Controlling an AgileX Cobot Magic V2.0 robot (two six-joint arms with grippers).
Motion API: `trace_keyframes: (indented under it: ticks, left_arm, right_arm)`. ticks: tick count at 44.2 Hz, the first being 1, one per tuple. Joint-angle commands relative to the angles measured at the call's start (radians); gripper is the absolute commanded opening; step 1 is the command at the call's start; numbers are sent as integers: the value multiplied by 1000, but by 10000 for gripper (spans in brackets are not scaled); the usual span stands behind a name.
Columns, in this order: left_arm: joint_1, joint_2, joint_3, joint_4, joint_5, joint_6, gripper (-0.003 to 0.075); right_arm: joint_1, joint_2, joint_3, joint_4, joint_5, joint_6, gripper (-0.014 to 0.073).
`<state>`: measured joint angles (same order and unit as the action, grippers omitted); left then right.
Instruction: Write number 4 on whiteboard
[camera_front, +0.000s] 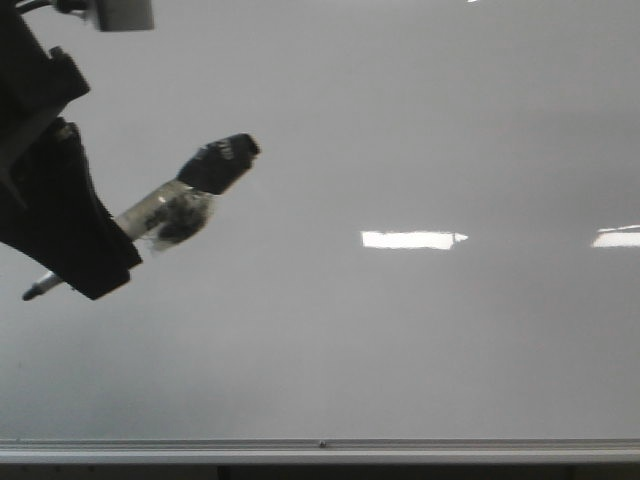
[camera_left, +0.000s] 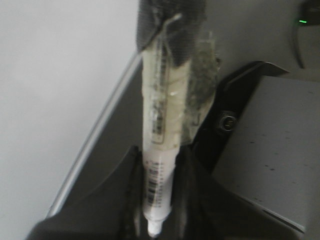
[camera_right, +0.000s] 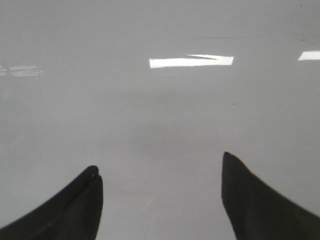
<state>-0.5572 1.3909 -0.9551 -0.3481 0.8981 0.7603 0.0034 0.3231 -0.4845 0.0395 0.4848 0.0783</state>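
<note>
Gripping a marker (camera_front: 170, 212) over the whiteboard (camera_front: 400, 340), left gripper (camera_front: 85, 265); right gripper (camera_right: 160, 185) spread.

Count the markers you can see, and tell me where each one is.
1. The marker is clamped in the left gripper at the left of the front view, above the whiteboard. The right gripper is open and holds nothing. Others could lie outside the views.

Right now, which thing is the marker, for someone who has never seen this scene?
Start at the whiteboard that fills the front view, then look to its left side, where the left gripper comes in. The marker is the pale tube clamped in its jaws, dark at the end towards the board's middle.
</note>
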Motion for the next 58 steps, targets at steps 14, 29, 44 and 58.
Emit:
trace_keyframes:
  ticks: [14, 29, 44, 58]
  left_arm:
    - [-37, -33, -94, -258, 346, 227, -20]
    - [-37, -33, -94, -258, 348, 232, -20]
    - [-37, -33, -94, -299, 361, 276, -20]
    - [-37, -33, -94, -307, 361, 276, -20]
  right_arm:
    - [39, 119, -96, 112, 63, -133, 526]
    - [243, 499, -310, 759, 439, -755, 526]
    - [283, 808, -444, 1039, 659, -1130, 530]
    - [435, 974, -488, 1085, 588, -1201, 530]
